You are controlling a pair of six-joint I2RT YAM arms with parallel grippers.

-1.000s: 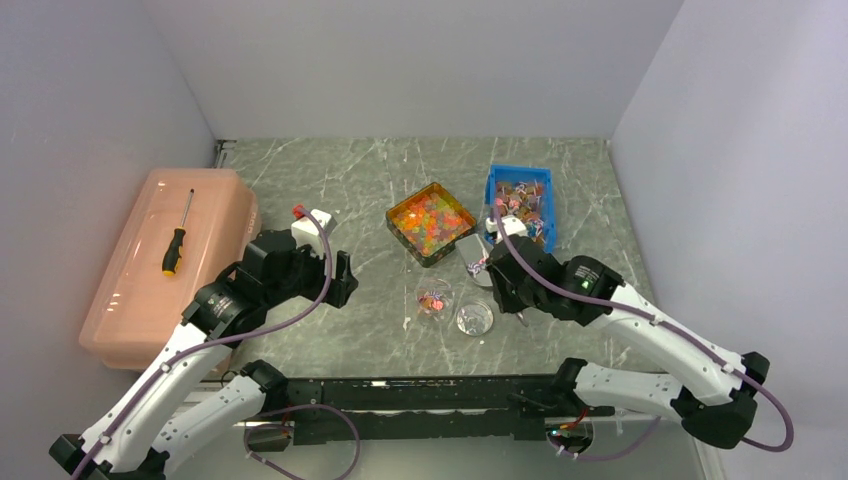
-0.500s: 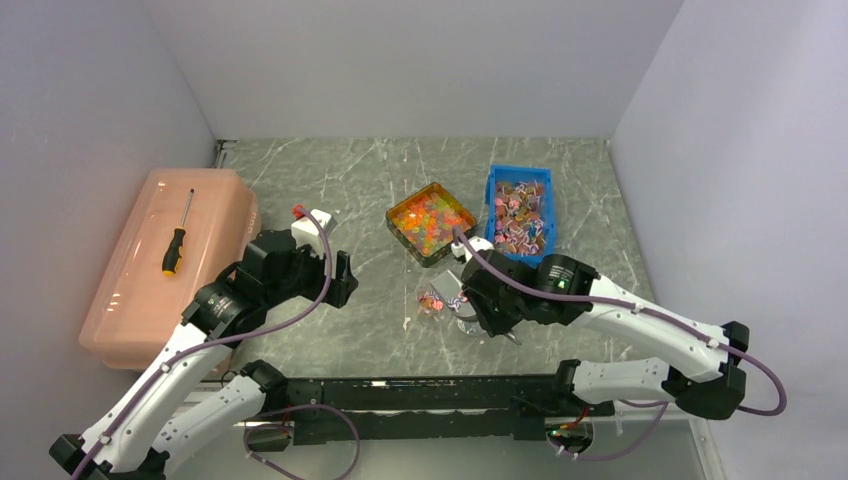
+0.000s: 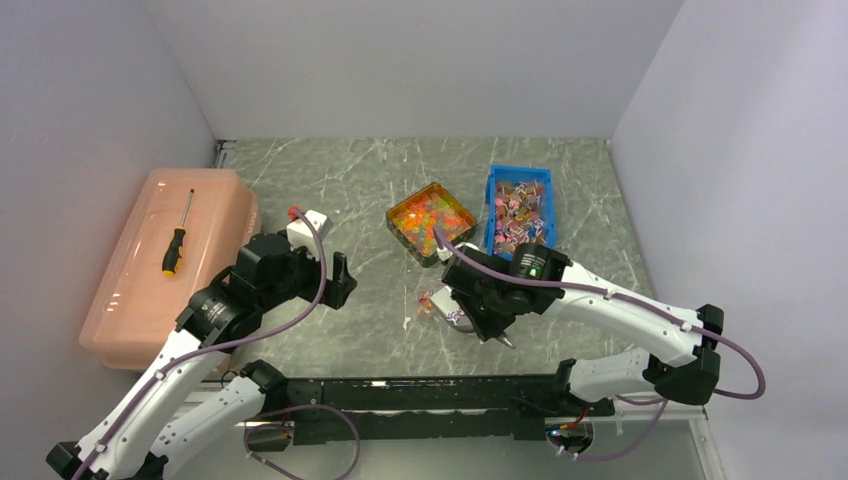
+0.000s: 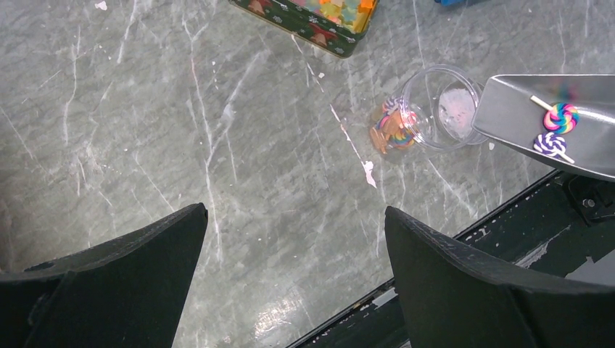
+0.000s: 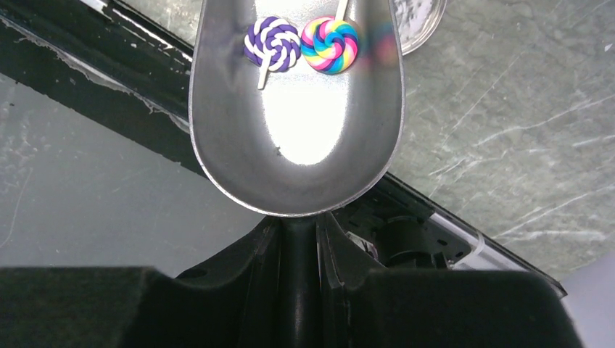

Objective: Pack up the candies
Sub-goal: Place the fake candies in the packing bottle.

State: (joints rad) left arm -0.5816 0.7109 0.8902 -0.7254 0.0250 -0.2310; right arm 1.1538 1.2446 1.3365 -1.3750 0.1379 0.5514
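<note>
Right end effector (image 5: pixel 297 235) brought scoop (image 5: pixel 294 145) to jar (image 4: pixel 440 109).

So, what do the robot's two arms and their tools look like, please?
Both arms look alike: the left arm and the right arm have white links and black joints, with a purple cable along each. The left tool has two broad black fingers; the right tool is black too. A small green light shows on the right arm.

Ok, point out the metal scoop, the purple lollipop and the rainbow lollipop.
metal scoop (image 5: pixel 297 145), right wrist view, bare middle of its bowl.
purple lollipop (image 5: pixel 272 43), right wrist view, centre of its swirl.
rainbow lollipop (image 5: pixel 330 45), right wrist view, centre of its swirl.
</note>
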